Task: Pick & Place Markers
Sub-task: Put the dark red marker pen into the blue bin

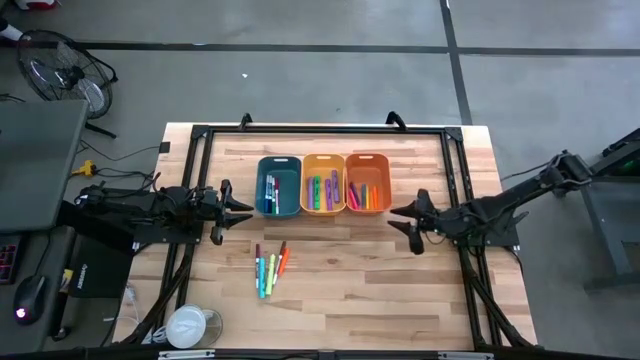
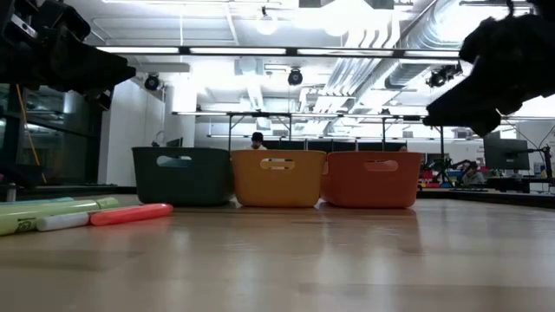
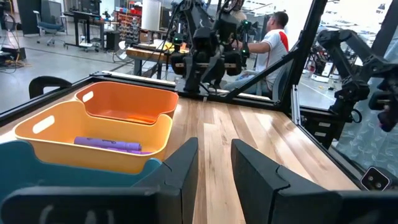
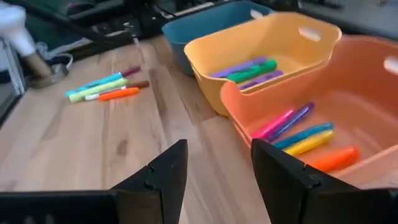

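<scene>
- The left gripper [image 1: 240, 208] hovers beside the teal bin [image 1: 279, 186], fingers spread wide, holding nothing.
- The right gripper [image 1: 405, 222] hangs near the orange bin [image 1: 367, 182], fingers also wide (nothing between them).
- A few markers [image 1: 269, 268] lie loose on the table [image 1: 350, 290]; others sit in the three bins, including the yellow bin [image 1: 323, 184].

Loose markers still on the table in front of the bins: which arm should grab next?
Probably left. The left gripper is open and closer to the loose markers, which lie below the teal bin. The right gripper, also open, sits farther away, beside the orange bin.
</scene>
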`<action>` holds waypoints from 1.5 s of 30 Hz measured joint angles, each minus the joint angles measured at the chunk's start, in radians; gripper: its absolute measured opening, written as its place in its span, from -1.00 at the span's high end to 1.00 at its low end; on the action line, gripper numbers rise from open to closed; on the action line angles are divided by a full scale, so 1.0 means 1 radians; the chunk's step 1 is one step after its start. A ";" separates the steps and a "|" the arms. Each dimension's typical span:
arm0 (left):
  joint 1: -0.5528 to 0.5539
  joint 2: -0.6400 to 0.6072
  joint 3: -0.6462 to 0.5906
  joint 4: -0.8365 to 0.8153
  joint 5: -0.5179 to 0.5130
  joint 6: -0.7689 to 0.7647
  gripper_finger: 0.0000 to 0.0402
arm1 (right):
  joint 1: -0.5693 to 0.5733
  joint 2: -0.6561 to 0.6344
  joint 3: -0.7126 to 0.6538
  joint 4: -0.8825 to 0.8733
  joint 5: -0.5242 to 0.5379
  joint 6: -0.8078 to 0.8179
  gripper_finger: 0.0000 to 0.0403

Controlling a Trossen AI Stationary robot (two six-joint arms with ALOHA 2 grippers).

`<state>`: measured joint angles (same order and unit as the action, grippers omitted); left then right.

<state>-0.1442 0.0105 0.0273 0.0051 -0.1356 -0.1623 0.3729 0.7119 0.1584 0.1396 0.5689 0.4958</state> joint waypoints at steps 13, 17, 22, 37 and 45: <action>0.000 0.000 0.000 0.000 0.000 0.000 0.53 | -0.018 -0.218 -0.148 0.040 0.000 -0.182 0.17; 0.000 0.000 0.000 0.000 0.000 0.000 0.53 | -0.059 -0.258 -0.149 0.021 -0.002 -0.239 0.17; 0.000 0.000 0.000 0.000 0.000 0.000 0.53 | -0.117 -0.289 -0.149 0.019 0.008 -0.398 0.17; 0.000 0.000 0.000 0.000 0.000 0.000 0.53 | -0.213 -0.298 -0.149 0.009 -0.520 -0.574 0.17; 0.000 0.000 0.000 0.000 0.000 0.000 0.53 | -0.214 -0.432 -0.149 -0.078 -0.585 -0.712 0.17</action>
<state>-0.1442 0.0106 0.0271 0.0051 -0.1356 -0.1623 0.1593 0.2803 0.0093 0.0616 -0.0160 -0.2166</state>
